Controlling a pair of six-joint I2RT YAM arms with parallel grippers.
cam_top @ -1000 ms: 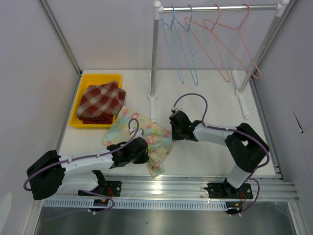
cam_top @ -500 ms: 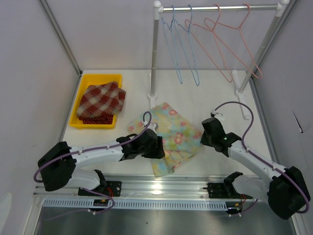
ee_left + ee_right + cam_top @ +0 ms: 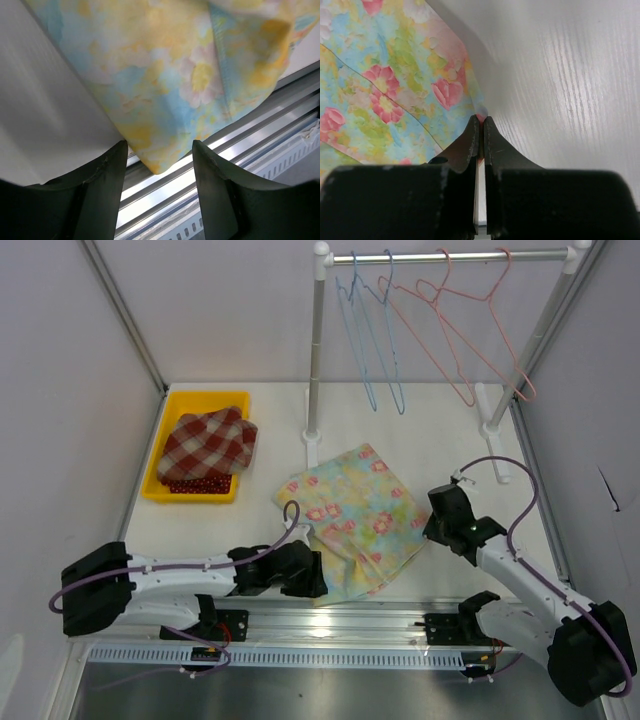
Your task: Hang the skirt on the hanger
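Observation:
The floral skirt [image 3: 355,520] lies spread flat on the white table. My right gripper [image 3: 432,528] is shut on its right corner, and the wrist view shows a sliver of cloth pinched at the fingertips [image 3: 481,119] with the skirt [image 3: 385,85] stretching off to the left. My left gripper [image 3: 308,578] is open at the skirt's near-left corner. In its wrist view that corner [image 3: 155,160] hangs loose between the spread fingers [image 3: 105,190], over the table's front rail. Blue wire hangers [image 3: 372,335] and pink ones [image 3: 462,335] hang on the rack's bar at the back.
A yellow bin [image 3: 196,397] at the back left holds a red plaid cloth [image 3: 207,443]. The rack's white posts [image 3: 314,360] stand on feet behind the skirt and at the right. An aluminium rail [image 3: 340,625] runs along the near edge.
The right gripper dragged the skirt's corner rightward, unfolding it flat. The left gripper opened, let go of the cloth and drew back toward the near edge.

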